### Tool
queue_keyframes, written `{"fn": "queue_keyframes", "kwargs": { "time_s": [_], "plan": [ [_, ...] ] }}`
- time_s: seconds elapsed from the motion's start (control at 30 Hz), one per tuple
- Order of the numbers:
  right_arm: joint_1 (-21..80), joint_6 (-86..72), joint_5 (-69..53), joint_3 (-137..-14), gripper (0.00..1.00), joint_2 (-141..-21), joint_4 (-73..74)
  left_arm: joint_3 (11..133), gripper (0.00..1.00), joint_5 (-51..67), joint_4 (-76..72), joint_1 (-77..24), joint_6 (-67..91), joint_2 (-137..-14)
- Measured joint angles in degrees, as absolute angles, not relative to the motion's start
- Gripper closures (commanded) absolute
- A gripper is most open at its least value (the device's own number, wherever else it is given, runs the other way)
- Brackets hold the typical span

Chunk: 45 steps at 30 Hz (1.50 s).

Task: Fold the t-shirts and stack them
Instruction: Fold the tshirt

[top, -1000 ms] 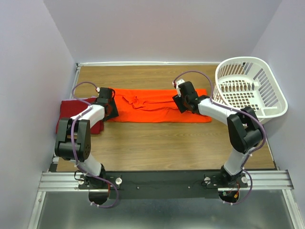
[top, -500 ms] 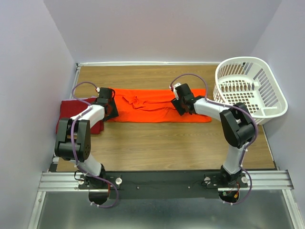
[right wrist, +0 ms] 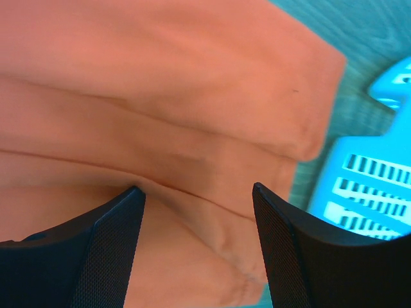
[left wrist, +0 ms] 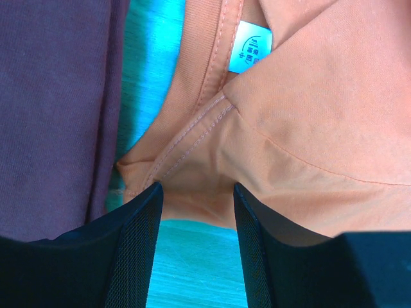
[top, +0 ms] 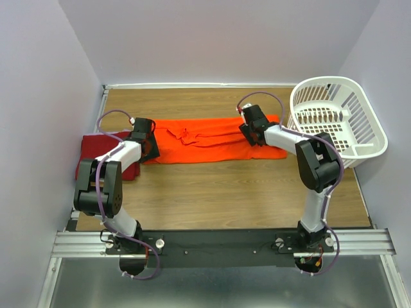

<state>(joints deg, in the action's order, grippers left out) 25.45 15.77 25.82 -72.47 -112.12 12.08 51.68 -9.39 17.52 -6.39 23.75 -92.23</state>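
The bright orange-red t-shirt [top: 205, 142] lies folded into a long strip across the far middle of the table. Its white neck label [left wrist: 252, 50] shows in the left wrist view. The dark crimson t-shirt [top: 90, 160] lies folded at the left edge, partly under my left arm, and also shows in the left wrist view [left wrist: 51, 115]. My left gripper [top: 149, 142] is half open at the orange shirt's left end, its tips [left wrist: 196, 205] at the cloth's near edge. My right gripper [top: 252, 127] is open just above the shirt's right end [right wrist: 196, 199] and holds nothing.
A white lattice laundry basket [top: 337, 119] stands at the far right, close to the shirt's right end, and shows beside my right gripper [right wrist: 372, 186]. Bare wooden table [top: 218, 192] lies in front of the shirts. Walls close in the left, back and right.
My right gripper has moved from the shirt's middle right toward its far right end, near the basket. My left gripper has stayed in place.
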Motion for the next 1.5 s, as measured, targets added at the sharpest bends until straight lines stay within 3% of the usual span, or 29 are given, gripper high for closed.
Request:
{"fn": "queue_keyframes", "kwargs": {
  "time_s": [0.4, 0.6, 0.87, 1.07, 1.5],
  "plan": [
    [19.6, 16.5, 30.0, -77.8, 0.31, -112.1, 12.0, 51.7, 0.44, -9.5, 17.5, -6.4, 23.7, -92.2],
    [19.9, 11.7, 26.7, -77.6, 0.43, -107.8, 12.9, 51.7, 0.44, -9.5, 17.6, -6.4, 23.7, -92.2],
    [20.2, -2.8, 16.7, -65.9, 0.55, -96.2, 14.4, 51.7, 0.44, -9.6, 17.7, -6.4, 23.7, -92.0],
    [20.1, -10.0, 13.6, -58.6, 0.57, -96.1, 16.5, 51.7, 0.44, -9.9, 17.7, -6.4, 23.7, -92.0],
    [17.7, -16.8, 13.4, -54.8, 0.66, -97.9, 15.2, 50.3, 0.44, -11.1, 17.9, -6.4, 23.7, -91.8]
  ]
}}
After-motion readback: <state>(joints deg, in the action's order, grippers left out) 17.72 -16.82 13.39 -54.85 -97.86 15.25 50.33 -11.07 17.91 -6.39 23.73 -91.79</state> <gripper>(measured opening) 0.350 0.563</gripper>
